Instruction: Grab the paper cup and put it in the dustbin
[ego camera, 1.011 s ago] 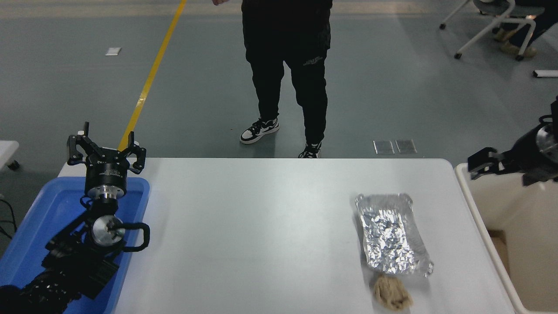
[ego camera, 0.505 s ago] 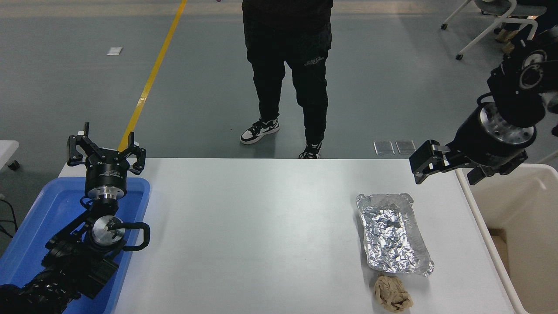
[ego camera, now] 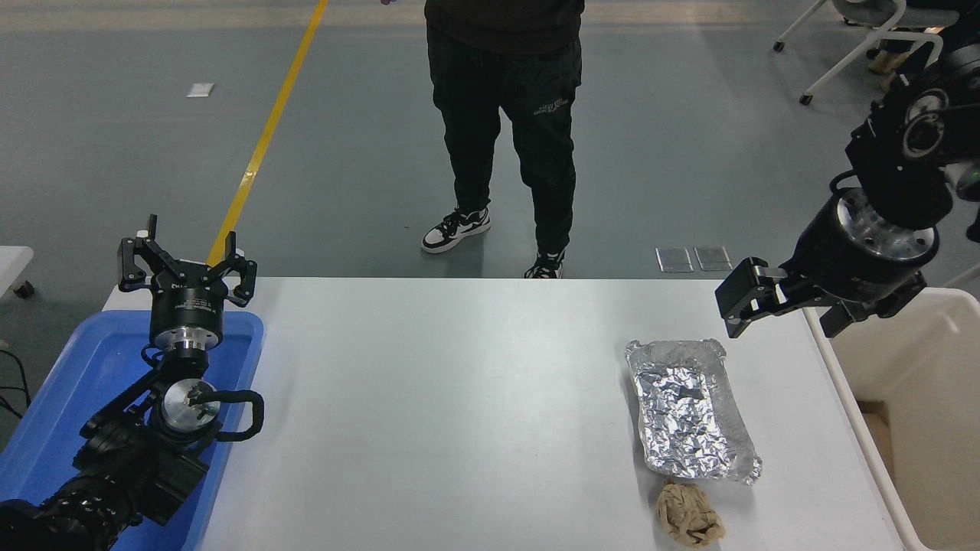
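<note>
R gripper [ego camera: 746, 300] is hovering at right of frame, above table's [ego camera: 459, 398] far right corner beside dustbin [ego camera: 911, 367], finger gap unclear; paper cup not visible; L gripper [ego camera: 186, 264] is sitting lower left, fingers spread wide

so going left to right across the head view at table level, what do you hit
blue tray → left gripper, parked above the tray's far end → bare white table → foil tray, with the brown paper wad just nearer the camera → right gripper → dustbin. No paper cup shows.
</note>
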Tool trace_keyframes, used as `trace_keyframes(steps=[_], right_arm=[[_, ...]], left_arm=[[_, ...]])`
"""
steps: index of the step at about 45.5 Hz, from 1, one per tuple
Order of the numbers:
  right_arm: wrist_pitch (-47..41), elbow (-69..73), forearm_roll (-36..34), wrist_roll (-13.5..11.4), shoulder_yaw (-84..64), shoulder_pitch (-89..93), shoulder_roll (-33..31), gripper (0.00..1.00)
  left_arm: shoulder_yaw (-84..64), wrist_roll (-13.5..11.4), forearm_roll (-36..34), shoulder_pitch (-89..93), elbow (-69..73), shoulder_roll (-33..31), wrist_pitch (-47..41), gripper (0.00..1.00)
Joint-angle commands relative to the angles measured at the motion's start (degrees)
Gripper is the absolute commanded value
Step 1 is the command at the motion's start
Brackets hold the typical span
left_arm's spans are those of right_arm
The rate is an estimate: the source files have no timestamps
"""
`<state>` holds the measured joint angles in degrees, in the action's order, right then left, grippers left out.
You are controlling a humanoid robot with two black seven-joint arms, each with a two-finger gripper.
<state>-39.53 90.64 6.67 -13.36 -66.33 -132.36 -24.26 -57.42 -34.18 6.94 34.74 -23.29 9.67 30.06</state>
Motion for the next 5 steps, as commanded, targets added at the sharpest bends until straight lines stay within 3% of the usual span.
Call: trace_keyframes(steps=[1, 5], right_arm=[[0.0, 0.1, 0.0, 0.1, -0.2, -0.1, 0.2, 1.0], [0.0, 0.1, 0.0, 0.1, -0.3, -0.2, 0.0, 1.0]], left_arm=[[0.0, -0.1, 0.1, 0.0, 0.0, 0.0, 0.0, 0.99], [-0.1, -0.1, 0.1, 0.1, 0.0, 0.0, -0.1, 0.99]])
